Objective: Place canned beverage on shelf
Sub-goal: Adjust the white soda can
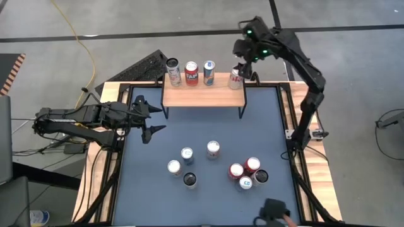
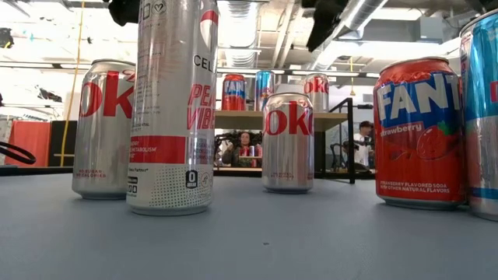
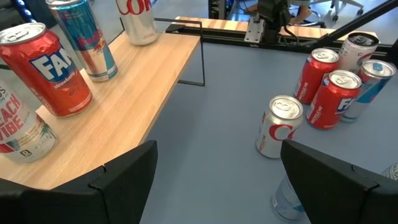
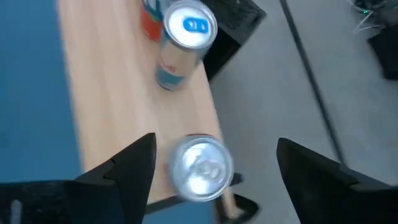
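The left gripper (image 1: 153,120) waits with its fingers spread wide and empty over the table's left side, just in front of the shelf (image 1: 203,96). On that light-wood top four cans already stand in a row — a tall silver can (image 1: 173,72), a red Fanta can (image 1: 191,74), a blue can (image 1: 209,72) and a silver Coke can (image 1: 236,78) at the right end. Directly above that last can the right gripper (image 4: 211,165) hangs, fingers apart and clear of it — so the shelf looks full, while several cans remain on the blue mat.
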Robot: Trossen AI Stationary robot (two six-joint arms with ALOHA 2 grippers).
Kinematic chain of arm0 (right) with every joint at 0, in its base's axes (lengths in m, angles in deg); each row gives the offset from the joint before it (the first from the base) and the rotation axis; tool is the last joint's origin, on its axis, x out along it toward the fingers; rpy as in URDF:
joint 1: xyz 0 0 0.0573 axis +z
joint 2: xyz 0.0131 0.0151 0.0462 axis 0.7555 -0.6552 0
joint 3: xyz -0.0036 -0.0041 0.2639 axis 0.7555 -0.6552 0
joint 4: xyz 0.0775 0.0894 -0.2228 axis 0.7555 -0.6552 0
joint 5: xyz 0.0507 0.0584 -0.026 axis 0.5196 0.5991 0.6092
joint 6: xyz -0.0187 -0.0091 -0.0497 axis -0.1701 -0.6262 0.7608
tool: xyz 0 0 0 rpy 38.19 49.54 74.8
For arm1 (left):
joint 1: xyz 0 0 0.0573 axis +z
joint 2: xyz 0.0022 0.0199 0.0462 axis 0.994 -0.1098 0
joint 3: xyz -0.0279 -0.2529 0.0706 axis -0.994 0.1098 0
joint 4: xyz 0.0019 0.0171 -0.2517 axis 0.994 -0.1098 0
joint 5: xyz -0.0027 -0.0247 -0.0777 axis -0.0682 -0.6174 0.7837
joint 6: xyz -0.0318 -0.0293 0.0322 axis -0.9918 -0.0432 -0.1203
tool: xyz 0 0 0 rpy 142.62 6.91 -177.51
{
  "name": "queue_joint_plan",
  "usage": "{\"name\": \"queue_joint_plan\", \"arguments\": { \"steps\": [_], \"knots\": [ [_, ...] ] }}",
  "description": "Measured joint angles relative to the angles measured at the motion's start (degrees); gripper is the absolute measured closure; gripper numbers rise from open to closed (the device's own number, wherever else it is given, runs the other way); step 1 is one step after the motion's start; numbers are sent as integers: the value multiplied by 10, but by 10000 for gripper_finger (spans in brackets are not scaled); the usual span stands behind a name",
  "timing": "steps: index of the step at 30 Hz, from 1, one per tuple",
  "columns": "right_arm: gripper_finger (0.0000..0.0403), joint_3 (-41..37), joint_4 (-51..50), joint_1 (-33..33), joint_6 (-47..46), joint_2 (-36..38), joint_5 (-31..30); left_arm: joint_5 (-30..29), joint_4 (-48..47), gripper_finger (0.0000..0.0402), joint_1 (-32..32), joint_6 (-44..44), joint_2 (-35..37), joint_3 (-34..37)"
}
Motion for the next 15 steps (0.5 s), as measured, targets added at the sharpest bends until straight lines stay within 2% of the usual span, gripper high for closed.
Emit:
{"name": "queue_joint_plan", "arguments": {
  "steps": [4, 7, 10, 15],
  "knots": [
    [135, -9, -26, -19, -35, 34, 1, 0, 0, 69, 0, 0, 0, 0],
    [178, -60, -23, -27, -55, 69, 1, 0, 0, 69, 0, 0, 0, 0],
    [234, -171, 25, -31, -85, 120, -15, 1, 0, 69, 0, 0, 0, 0],
    [331, -446, 257, -39, -109, 247, -23, 2, 0, 69, 0, 8, 0, 0]
  ]
}}
